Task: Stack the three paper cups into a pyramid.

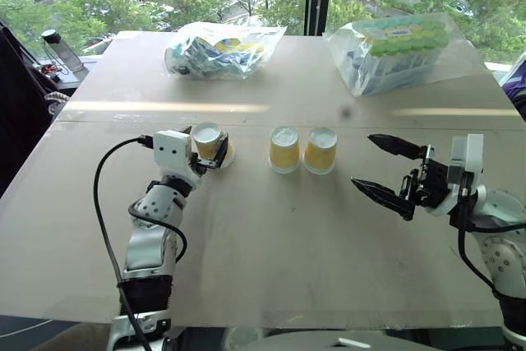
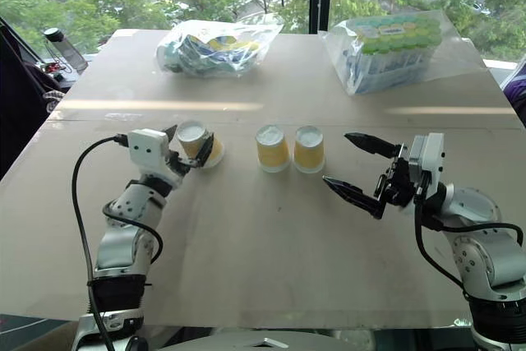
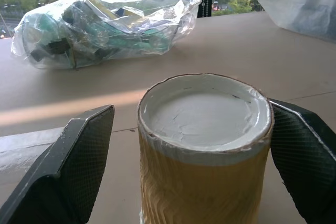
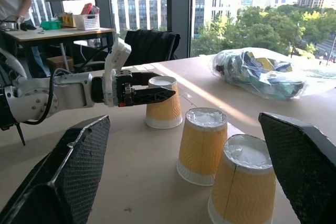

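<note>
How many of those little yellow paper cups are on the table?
3, all upside down. Two stand side by side mid-table: one and its neighbour. The third cup stands apart to their left, between the open fingers of the left gripper. None seems hidden.

A light tan table [image 1: 271, 236] is seen, crossed by a seam. Three upside-down paper cups are stood on it: two touching side by side, one [image 1: 284, 150] and another [image 1: 320, 150], and a third [image 1: 208, 142] set apart toward the left. Two clear plastic bags are laid near the far edge, one [image 1: 222, 48] left, one [image 1: 403, 51] right.
</note>
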Tool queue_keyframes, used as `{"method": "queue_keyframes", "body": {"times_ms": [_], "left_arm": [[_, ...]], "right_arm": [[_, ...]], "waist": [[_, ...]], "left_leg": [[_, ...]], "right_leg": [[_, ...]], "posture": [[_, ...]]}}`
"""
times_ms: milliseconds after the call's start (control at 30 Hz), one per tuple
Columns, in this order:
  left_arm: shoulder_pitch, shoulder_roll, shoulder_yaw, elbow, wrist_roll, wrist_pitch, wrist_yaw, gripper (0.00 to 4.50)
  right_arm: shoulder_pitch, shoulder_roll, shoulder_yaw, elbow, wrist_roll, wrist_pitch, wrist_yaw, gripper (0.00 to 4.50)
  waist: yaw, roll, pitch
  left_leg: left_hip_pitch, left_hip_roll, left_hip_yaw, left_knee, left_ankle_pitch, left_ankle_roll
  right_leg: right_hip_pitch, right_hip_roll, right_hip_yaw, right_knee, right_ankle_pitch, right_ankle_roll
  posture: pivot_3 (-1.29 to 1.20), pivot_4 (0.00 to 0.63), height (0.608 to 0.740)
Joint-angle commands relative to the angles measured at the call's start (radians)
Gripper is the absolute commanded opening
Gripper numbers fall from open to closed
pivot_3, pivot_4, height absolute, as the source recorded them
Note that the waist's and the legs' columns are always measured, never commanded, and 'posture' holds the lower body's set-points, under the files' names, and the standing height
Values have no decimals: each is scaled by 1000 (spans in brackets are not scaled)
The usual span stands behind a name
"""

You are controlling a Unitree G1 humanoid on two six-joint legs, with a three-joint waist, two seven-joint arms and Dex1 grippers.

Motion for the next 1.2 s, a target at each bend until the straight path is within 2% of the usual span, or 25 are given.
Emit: {"method": "queue_keyframes", "body": {"times_ms": [33, 100, 200, 367, 533, 667, 800, 967, 1200], "left_arm": [[-16, -1, 6, -9, -10, -32, -4, 4104], [-18, -1, 9, -2, -8, -35, -1, 3774], [-16, 4, 11, 6, -9, -35, -6, 2583], [-21, 12, 13, 22, -14, -49, -18, 2583], [-102, 47, -15, -25, -46, -6, -87, 2583], [-236, 71, -52, -62, -178, 128, -223, 2583], [-472, 103, -141, 6, -234, 274, -383, 2583], [-689, 69, -191, 147, -236, 292, -497, 2583], [-790, 55, -251, 281, -216, 333, -645, 2583]], "right_arm": [[1, 1, -18, -35, 13, -23, -7, 4500], [3, 2, -19, -36, 14, -24, -9, 4500], [7, 2, -19, -38, 13, -26, -10, 4500], [15, 1, -22, -34, 10, -35, -10, 4500], [40, -3, -47, -34, 23, -46, -14, 4500], [74, 9, -85, -43, 46, -56, -32, 4500], [150, 29, -104, -69, 37, -77, -53, 4500], [190, 55, -106, -90, 25, -104, -81, 4500], [235, 83, -111, -115, 7, -147, -117, 4500]], "waist": [[-1, 0, 0], [-1, 0, 0], [0, 0, 0], [0, 0, 0], [9, 0, 0], [15, 0, 0], [17, -2, 1], [-6, -1, 1], [-16, -1, 1]], "left_leg": [[0, 0, 0, 0, 0, 0], [0, 0, 0, 0, 0, 0], [0, 0, 0, 0, 0, 0], [0, 0, 0, 0, 0, 0], [0, 0, 0, 1, 0, 0], [-1, -1, 1, 2, 0, 0], [-3, -1, 0, 3, 0, 0], [-1, -2, 2, 4, 0, 0], [-1, -1, 2, 4, 0, 0]], "right_leg": [[0, 0, 0, 0, 0, 0], [0, 0, 0, 0, 0, 0], [0, 0, 0, 0, 0, 0], [0, 0, 0, 1, 0, 0], [0, 0, -1, 1, 0, 0], [0, 0, -2, 1, 0, 0], [0, 0, -4, 1, 0, 0], [0, 0, 0, 2, 0, 0], [0, 3, -1, 4, 0, 0]], "posture": [[0, 150, 740], [0, 150, 740], [0, 150, 740], [0, 150, 740], [0, 150, 740], [0, 150, 740], [0, 150, 740], [0, 150, 740], [0, 150, 740]]}}
